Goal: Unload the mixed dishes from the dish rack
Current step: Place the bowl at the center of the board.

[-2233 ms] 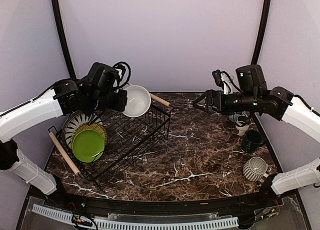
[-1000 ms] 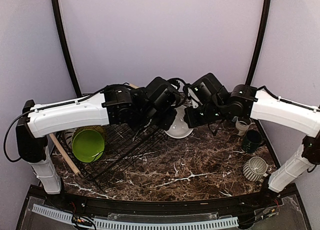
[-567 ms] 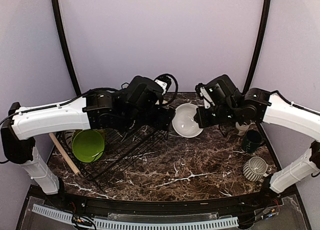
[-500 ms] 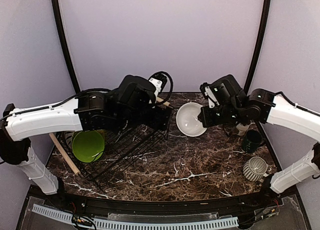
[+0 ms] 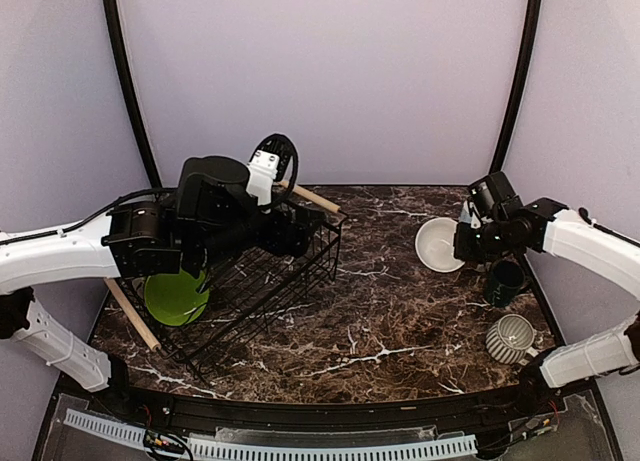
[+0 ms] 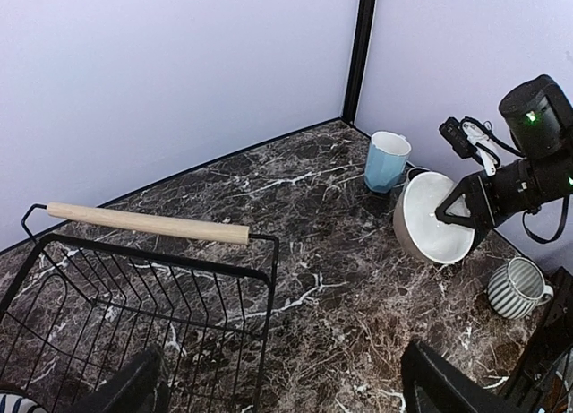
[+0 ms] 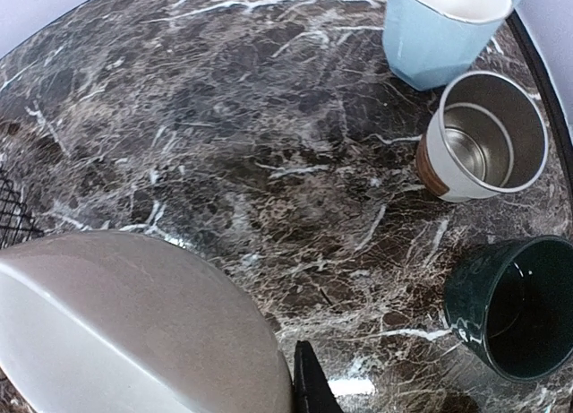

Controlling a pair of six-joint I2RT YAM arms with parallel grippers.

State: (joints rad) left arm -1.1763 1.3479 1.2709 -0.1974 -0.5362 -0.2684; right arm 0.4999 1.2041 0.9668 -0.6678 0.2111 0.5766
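1. Carrying is the step in hand: the cream bowl [image 5: 438, 244] is out of the dish rack [image 5: 300, 281] and hangs tilted, its hollow towards the rack, over the right far part of the bench [image 5: 380, 321].
2. Your right tool [image 5: 463, 243] is clamped on the bowl's rim. From the wrist view one finger shows at the rim edge and the rest is hidden behind the bowl.
3. You cannot tell from these views whether the bowl's lower edge touches the bench or hangs just above it.
4. Your left tool [image 6: 279, 377] stands wide apart and holds nothing, above the far end of the rack, near its wooden handle [image 6: 148, 223].
5. Just beside the bowl stand the light blue cup [image 7: 448, 28], the small white cup [image 7: 483, 135] and the dark teal mug [image 7: 510, 310], with the striped mug [image 5: 512, 336] nearer you.
6. My judgement is that your next move calls for levelling the bowl and lowering it onto the bare marble on the rack side of the cups. Let go only once it sits flat, as a swing to the right could knock the white cup.
7. The lime green plate [image 5: 175, 291] stands in the rack, so the unloading is not done. The other plates are mostly hidden by your left arm.
8. You can read no brand, label or writing on any dish or on the rack.
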